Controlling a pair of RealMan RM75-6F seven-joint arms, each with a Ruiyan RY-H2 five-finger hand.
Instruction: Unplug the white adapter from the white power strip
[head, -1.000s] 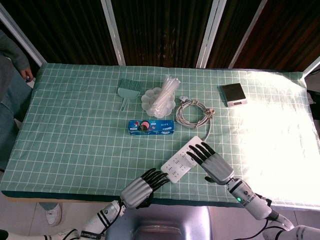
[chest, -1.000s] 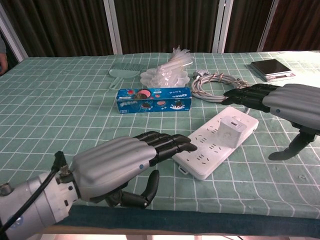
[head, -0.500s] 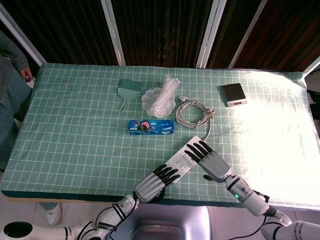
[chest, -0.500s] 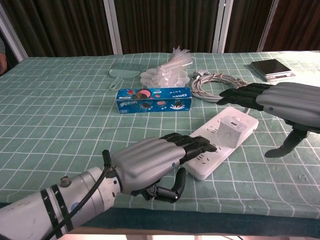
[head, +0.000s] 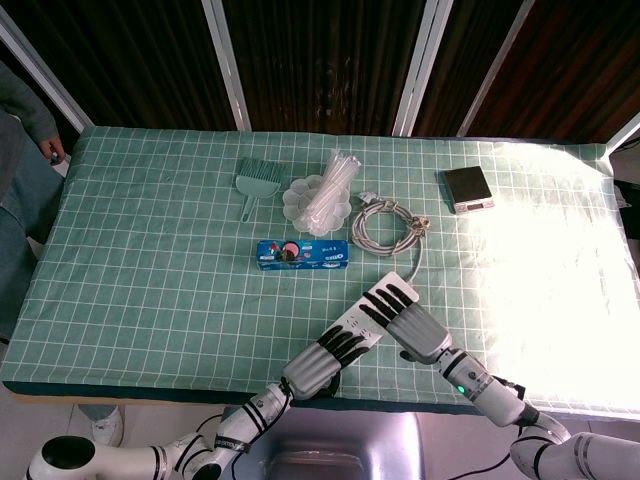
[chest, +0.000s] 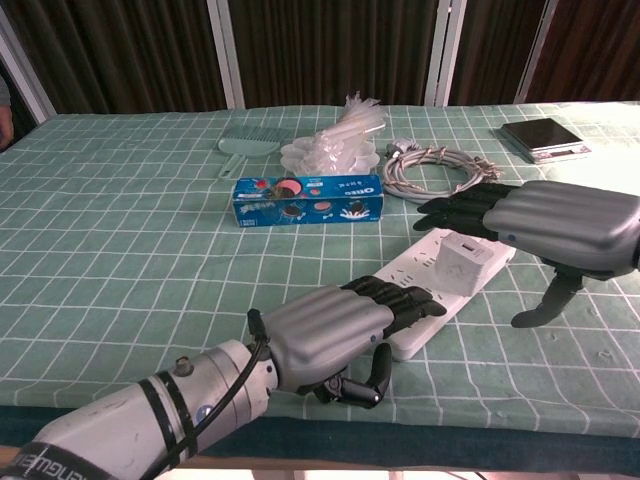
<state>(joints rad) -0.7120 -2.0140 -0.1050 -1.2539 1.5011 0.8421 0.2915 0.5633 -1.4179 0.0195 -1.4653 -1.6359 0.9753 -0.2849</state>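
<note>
White adapter (chest: 461, 262): small cube, upright in white power strip (chest: 432, 284); left hand (chest: 340, 322) flat on strip, right hand (chest: 540, 225) spread above, empty.

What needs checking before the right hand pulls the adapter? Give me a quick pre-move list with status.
1. White adapter seated in the white power strip: ok.
2. Left hand pinning the strip's near end: ok, fingers lie on it.
3. Right hand gripping the adapter: not ok, fingers spread above it.
4. Thumb position for the pinch: not ok, it hangs off to the side.
5. Coiled cable slack: cannot tell.
</note>
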